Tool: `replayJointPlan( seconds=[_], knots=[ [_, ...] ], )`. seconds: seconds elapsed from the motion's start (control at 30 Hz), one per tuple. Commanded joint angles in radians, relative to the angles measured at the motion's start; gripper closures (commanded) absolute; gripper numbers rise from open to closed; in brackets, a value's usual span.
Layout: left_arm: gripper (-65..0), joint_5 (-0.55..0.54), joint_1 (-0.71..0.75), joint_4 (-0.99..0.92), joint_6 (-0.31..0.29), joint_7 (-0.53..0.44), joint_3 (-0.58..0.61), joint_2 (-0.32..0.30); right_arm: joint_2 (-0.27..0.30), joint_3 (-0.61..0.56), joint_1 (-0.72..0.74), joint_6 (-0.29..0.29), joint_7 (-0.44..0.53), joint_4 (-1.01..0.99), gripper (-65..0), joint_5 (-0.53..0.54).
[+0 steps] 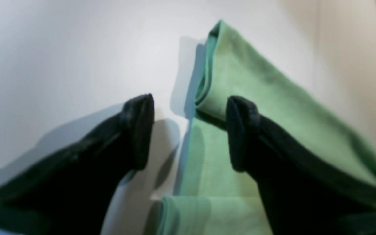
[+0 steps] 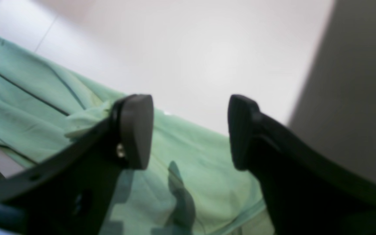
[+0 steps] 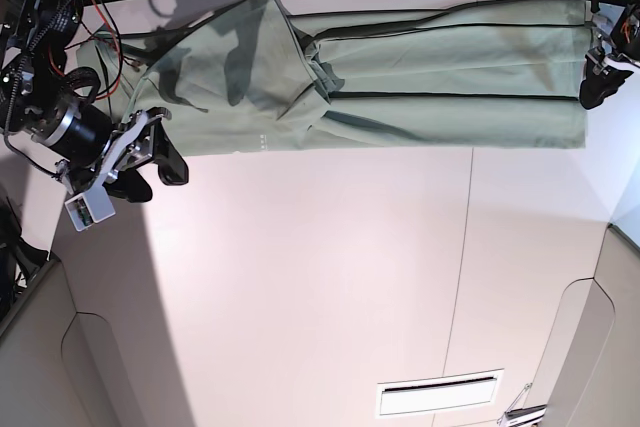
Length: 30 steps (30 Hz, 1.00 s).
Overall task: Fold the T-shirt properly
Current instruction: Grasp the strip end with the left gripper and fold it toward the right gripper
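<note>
From the base view you get the whole layout: the T-shirt (image 3: 400, 72) lies stretched in a long band across the far side of the white table (image 3: 320, 277), folded lengthwise with dark trim lines running along it and a bunched fold near its middle. Your right gripper (image 3: 150, 162) sits at that view's left, just off the near edge of the cloth, and your left gripper (image 3: 598, 82) is at the far right end of the shirt; its fingers are too small there for you to judge. The wrist cameras fill that in. In the left wrist view the left gripper (image 1: 189, 132) has its jaws spread wide with nothing between them, one finger (image 1: 242, 130) over the layered edge of the T-shirt (image 1: 256, 98) and the other over bare table (image 1: 60, 65). In the right wrist view the right gripper (image 2: 189, 130) is likewise wide apart and holding nothing, poised above the T-shirt (image 2: 181, 153), whose rumpled folds show at the left.
</note>
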Motion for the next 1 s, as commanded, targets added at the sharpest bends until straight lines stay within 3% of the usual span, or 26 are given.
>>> replayJointPlan(
  seconds=[0.0,0.37,0.6,0.7,0.87,0.97],
  knots=[
    [-38.0,0.004,0.006,-0.001,-0.004,0.045,-0.002,-0.002,0.008,0.005,0.013,0.003,0.027,0.017,-35.6,0.019],
    [-38.0,-0.060,0.006,-0.002,-0.004,0.084,-0.002,0.097,0.008,0.005,0.013,0.003,0.027,0.017,-35.6,0.019],
    [-36.6,-0.060,0.003,-0.002,-0.004,-0.008,-0.002,0.097,0.008,0.005,0.013,0.003,0.027,0.017,-35.6,0.019],
    [-27.4,-0.044,-0.017,-0.003,-0.004,-0.009,-0.002,0.097,0.008,0.005,0.013,0.003,0.029,0.017,-35.6,0.019],
    [-1.1,-0.038,-0.044,-0.003,-0.004,-0.011,-0.002,0.097,0.008,0.005,0.012,0.003,0.029,0.017,-35.6,0.019],
    [0.0,-0.048,-0.043,-0.002,-0.004,-0.030,-0.002,0.097,0.008,0.005,0.013,0.003,0.029,0.017,-35.6,0.018]
  ],
)
